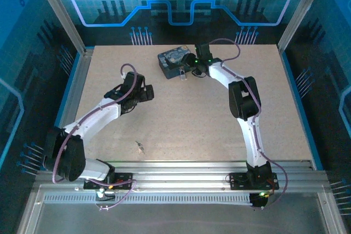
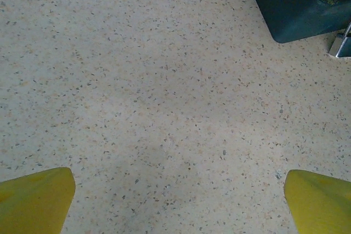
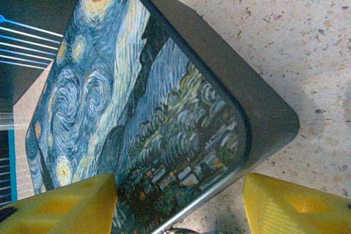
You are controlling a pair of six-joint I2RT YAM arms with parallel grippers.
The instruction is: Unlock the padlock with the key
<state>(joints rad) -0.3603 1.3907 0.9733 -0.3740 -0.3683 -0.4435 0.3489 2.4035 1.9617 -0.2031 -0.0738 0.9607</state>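
We saw the left pincer (image 2: 178, 193) wide open in the left wrist view. Its two yellow fingers (image 2: 38, 198) sat at the bottom corners w/ bare speckled tabletop (image 2: 164, 80) between them. It held nothing and touched nothing we could see. From the top cam it hung over the tabletop left of centre, well apart from the box (image 1: 173, 60) and pointing roughly toward it.

The right pincer (image 3: 178, 204) was open too. Its yellow fingertips (image 3: 296, 206) straddled the near rounded corner of the dark blue swirl-painted box. One tip overlapped the lid's edge in the pic; the other sat beside the box's side wall, over the tabletop. Whether either tip actually touched the box, we couldn't tell. It gripped nothing.

The padlock (image 1: 181, 73) was at the box's near side, a tiny silvery bit just beside the right pincer in the top view. In the left wrist view a silvery edge of it showed at the right border, just beside the box's corner. It was too small to tell if the shackle was shut. A thin metal bit also showed at the bottom edge of the right wrist view, btw. the fingertips; we couldn't make out what it was.

The key (image 1: 140, 146) lay flat on the tabletop toward the front, well apart from the padlock and both pincers, nearer the left arm's side.
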